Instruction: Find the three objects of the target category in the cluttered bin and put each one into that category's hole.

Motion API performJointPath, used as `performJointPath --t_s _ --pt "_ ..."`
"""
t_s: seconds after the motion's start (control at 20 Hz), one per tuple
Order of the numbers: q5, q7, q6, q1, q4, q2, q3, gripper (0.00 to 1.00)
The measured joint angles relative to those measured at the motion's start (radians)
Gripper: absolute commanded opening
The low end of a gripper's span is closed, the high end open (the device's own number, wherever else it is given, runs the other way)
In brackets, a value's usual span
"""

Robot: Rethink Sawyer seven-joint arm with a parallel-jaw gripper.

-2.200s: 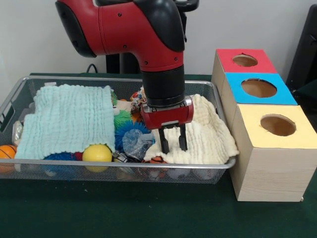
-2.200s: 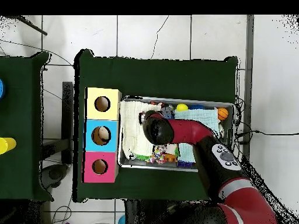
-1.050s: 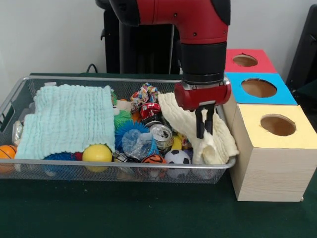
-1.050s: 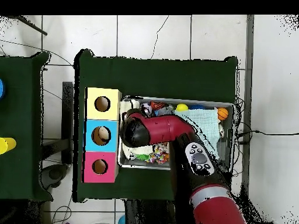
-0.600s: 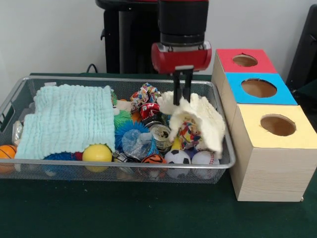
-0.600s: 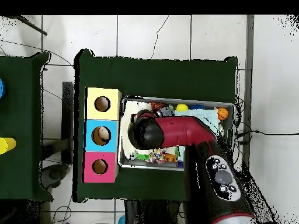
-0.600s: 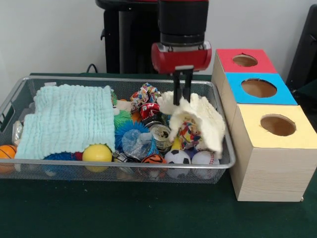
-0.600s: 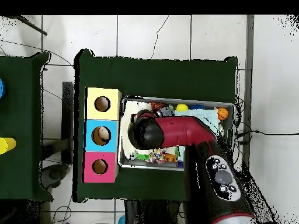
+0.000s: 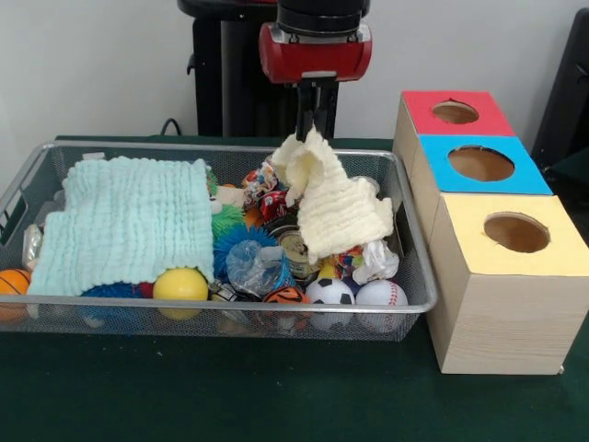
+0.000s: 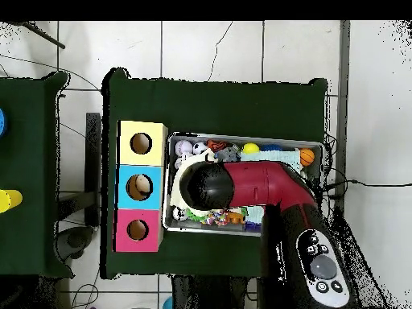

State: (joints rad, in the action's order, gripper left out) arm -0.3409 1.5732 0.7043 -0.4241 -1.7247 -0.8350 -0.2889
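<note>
The silver wire-mesh bin point(image 9: 419, 267) lies on the green table, full of clutter. My gripper point(image 9: 313, 129) hangs over the bin's back right part, shut on the top of a pale yellow cloth point(image 9: 340, 207) that it holds lifted, the cloth draping down onto the toys. A light blue cloth point(image 9: 129, 221) covers the bin's left half. Uncovered below are a soccer ball point(image 9: 329, 292), a baseball point(image 9: 380, 294), a yellow ball point(image 9: 180, 284), a blue spiky ball point(image 9: 237, 244) and a tin can point(image 9: 294, 249). In the overhead view the arm point(image 10: 257, 185) hides most of the bin point(image 10: 319, 145).
Three wooden boxes stand in a row right of the bin, each with a round hole: red top point(image 9: 456, 111), blue top point(image 9: 482, 163), yellow top point(image 9: 515, 232). They also show in the overhead view point(image 10: 141, 187). An orange basketball point(image 9: 11, 282) lies at the bin's left end.
</note>
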Motion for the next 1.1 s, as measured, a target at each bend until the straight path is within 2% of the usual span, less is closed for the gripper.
performJointPath --t_s 0.25,0.7,1.1 --pt "-0.002 0.000 0.080 0.018 0.006 0.031 0.000 0.00" --pt "-0.007 0.000 0.283 0.080 0.026 0.135 0.003 0.00" --pt "-0.021 0.000 0.365 0.110 0.039 0.179 0.005 0.00"
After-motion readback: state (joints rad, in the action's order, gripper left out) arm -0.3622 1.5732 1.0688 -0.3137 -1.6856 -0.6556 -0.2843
